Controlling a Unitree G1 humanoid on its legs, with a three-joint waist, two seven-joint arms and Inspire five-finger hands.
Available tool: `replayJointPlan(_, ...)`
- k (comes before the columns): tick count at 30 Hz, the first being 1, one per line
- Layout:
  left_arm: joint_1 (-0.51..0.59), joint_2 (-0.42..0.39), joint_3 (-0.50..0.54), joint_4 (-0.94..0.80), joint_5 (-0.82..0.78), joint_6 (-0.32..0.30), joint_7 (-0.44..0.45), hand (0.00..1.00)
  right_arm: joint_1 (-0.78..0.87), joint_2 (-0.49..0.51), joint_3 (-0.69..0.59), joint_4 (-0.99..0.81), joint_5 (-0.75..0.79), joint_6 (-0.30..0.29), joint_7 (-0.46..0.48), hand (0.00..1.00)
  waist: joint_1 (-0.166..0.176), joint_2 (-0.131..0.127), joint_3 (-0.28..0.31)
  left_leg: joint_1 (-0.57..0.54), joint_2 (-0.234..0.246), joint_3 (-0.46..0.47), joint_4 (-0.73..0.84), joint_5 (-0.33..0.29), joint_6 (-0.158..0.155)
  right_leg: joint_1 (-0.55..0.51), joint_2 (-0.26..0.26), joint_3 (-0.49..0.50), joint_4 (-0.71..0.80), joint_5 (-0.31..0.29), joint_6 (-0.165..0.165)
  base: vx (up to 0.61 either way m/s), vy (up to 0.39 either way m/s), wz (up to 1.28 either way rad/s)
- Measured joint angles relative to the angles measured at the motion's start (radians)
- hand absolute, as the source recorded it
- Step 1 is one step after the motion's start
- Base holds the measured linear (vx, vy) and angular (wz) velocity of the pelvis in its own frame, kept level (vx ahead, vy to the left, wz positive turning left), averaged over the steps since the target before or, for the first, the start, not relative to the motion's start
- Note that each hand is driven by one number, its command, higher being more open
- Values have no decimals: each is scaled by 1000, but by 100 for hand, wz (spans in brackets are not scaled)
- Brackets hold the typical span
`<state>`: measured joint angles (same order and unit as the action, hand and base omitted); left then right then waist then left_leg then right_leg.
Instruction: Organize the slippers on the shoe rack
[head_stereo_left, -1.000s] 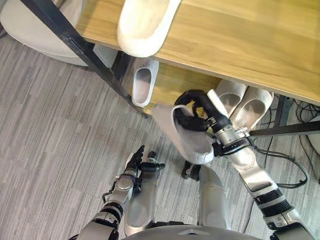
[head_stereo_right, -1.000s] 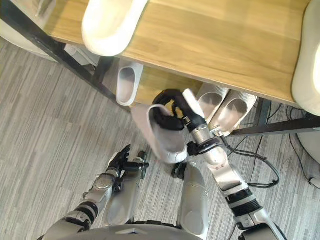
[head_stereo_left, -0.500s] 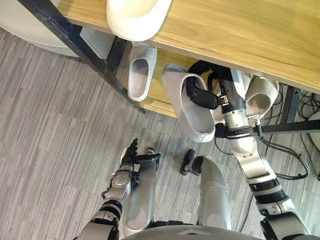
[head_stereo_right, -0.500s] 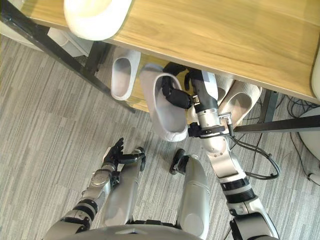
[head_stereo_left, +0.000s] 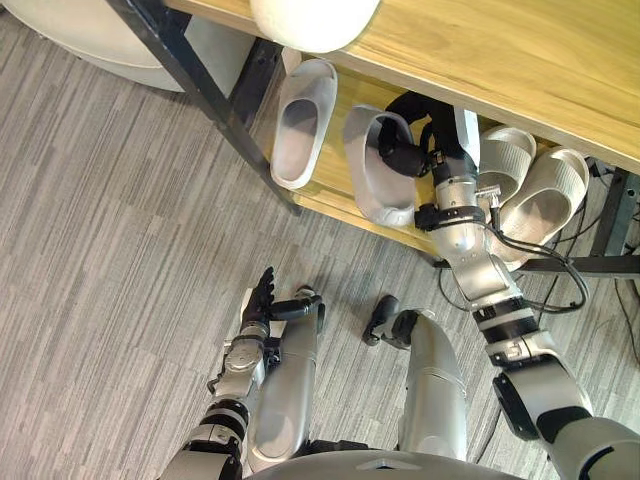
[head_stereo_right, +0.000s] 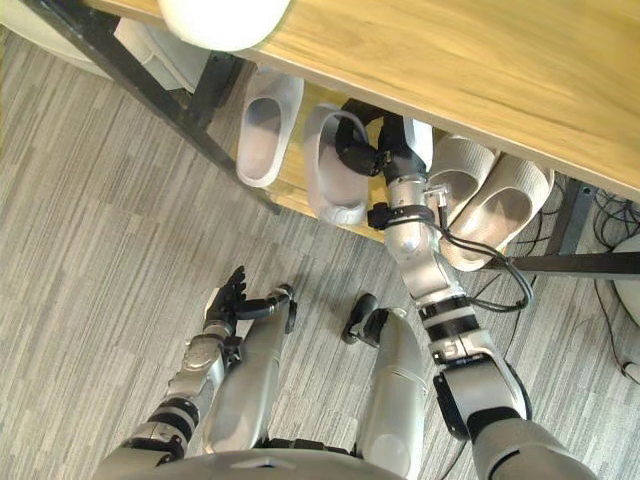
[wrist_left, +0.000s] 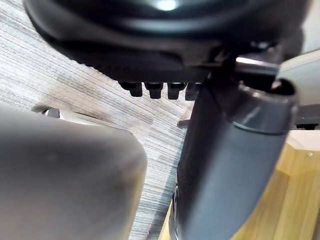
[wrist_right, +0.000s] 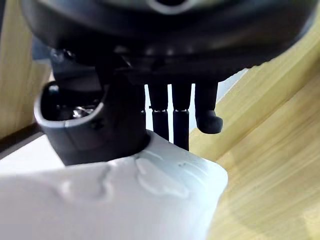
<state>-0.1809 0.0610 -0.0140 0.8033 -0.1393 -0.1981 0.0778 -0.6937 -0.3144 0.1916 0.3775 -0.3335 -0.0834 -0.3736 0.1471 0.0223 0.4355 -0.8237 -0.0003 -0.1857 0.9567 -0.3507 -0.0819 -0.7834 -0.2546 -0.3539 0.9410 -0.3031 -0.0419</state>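
The right arm reaches under the shoe rack (head_stereo_left: 500, 50), right hand (head_stereo_left: 425, 140) curled round a grey slipper (head_stereo_left: 375, 190); left hand (head_stereo_left: 262, 300) hangs straight-fingered, well apart from the rack.

We see bright, even light falling from above — the grey floor (head_stereo_left: 100, 250) and the rack's wooden top (head_stereo_left: 520, 70) are lit flat and pale. Under that top the lower shelf (head_stereo_left: 325, 195) sits in soft shade, and the slippers (head_stereo_left: 303, 125) there look dimmer.
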Motion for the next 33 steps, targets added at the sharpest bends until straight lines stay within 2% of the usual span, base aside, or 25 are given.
replayJointPlan(4, 12, -13, 1, -37, -9, -17, -8, 100, -91, 0, 12, 109, 2, 9, -18, 0, 24, 8, -4, -49, -14, -7, 30, -1, 2, -30, -27, -20, 34, -15, -1, 3, 68, 17)
replayJointPlan(7, 21, -11, 0, -49, -17, -20, -17, 100, -121, -8, 8, 151, 2, 16, -37, 0, 23, 10, -8, -70, -24, -15, 46, -1, 3, -40, -36, -26, 51, -21, 2, -9, 73, 12)
replayJointPlan(8, 29, -12, 0, -66, -19, -22, -20, 100, -142, -14, 7, 177, 2, 25, -42, 100, 25, 10, -9, -84, -27, -18, 52, -2, 3, -53, -39, -27, 58, -25, 5, -26, 80, 8)
replayJointPlan(11, 38, -16, -1, -84, -28, -36, -23, 100, -165, -15, 3, 210, 2, 33, -67, 100, 37, 10, -13, -109, -30, -23, 64, -2, 1, -77, -44, -31, 76, -35, -1, -13, 43, 6)
replayJointPlan(14, 33, -10, 1, -76, -25, -37, -2, 100, -179, -12, 5, 214, 2, 34, -85, 100, 35, 7, -15, -120, -35, -28, 70, -1, -3, -90, -52, -35, 95, -44, -8, 10, 14, 11)
replayJointPlan(16, -17, 7, 17, -20, -25, -12, 56, 100, -215, 2, 3, 229, 2, 38, -101, 100, 20, -2, -14, -145, -35, -43, 86, 1, -11, -112, -52, -48, 110, -49, -16, 11, 20, 10)
replayJointPlan(17, -46, 20, 22, 32, -18, 4, 79, 100, -240, 21, -3, 245, 1, 44, -115, 100, 13, -14, -9, -164, -35, -52, 101, 1, -18, -126, -53, -53, 125, -54, -21, -3, 30, 10)
replayJointPlan(20, -57, 24, 32, 49, -17, 14, 93, 100, -241, 46, -27, 266, 2, 69, -132, 100, 14, -26, -4, -169, -35, -58, 110, 3, -23, -126, -55, -60, 137, -61, -23, -4, 38, 8)
replayJointPlan(23, -57, 22, 31, 49, -14, 15, 100, 100, -236, 89, -49, 272, 1, 77, -140, 100, 15, -26, -5, -165, -37, -56, 110, 5, -27, -125, -59, -58, 142, -66, -20, -26, 66, 1)
replayJointPlan(30, -57, 22, 34, 50, -5, 28, 109, 100, -147, 127, -62, 224, 2, 77, -150, 100, 14, -29, -6, -151, -34, -50, 101, 6, -28, -117, -58, -54, 140, -66, -22, 4, 54, -1)
replayJointPlan(33, -56, 24, 36, 57, 4, 35, 111, 100, -50, 152, -63, 173, 1, 78, -150, 100, 9, -29, -6, -108, -29, -46, 77, 6, -28, -77, -53, -54, 117, -63, -27, 39, 42, -2)
